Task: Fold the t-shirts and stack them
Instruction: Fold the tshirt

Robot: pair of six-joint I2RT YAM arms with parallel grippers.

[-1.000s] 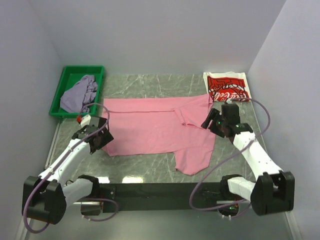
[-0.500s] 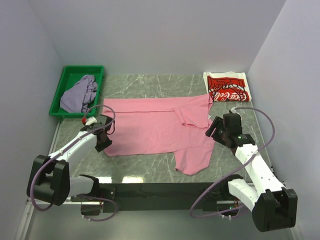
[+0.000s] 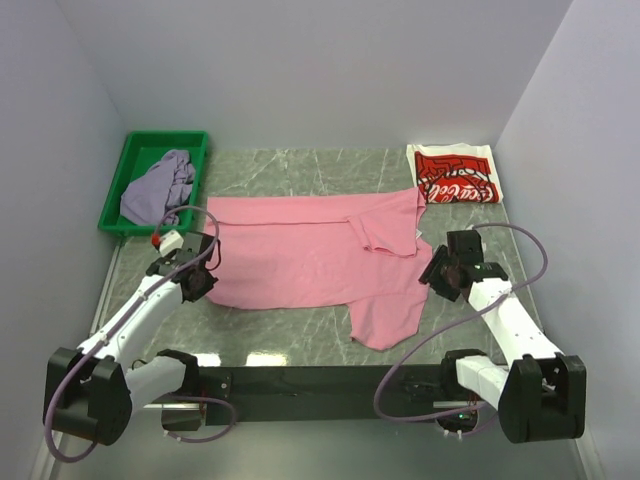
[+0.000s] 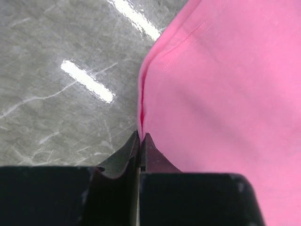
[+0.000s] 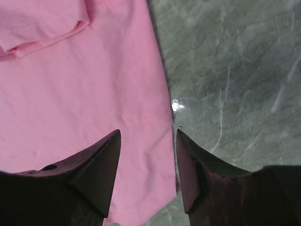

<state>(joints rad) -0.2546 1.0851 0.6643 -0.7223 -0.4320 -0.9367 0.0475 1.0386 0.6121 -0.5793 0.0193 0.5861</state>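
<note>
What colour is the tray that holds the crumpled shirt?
The tray is bright green, seen best in the top external view.

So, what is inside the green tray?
A crumpled lavender-grey t-shirt lies inside the green tray. Part of the floor shows; whatever is under the shirt is covered.

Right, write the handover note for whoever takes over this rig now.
Left gripper: shut on the left edge of the pink t-shirt.
Right gripper: open, straddling that shirt's right edge, not yet closed.
The pink t-shirt lies spread in the middle. The white printed t-shirt is folded at the far right corner. The grey t-shirt is crumpled in the green bin.
Done: white one folded.
Left: fold pink and grey, stack all three.
</note>
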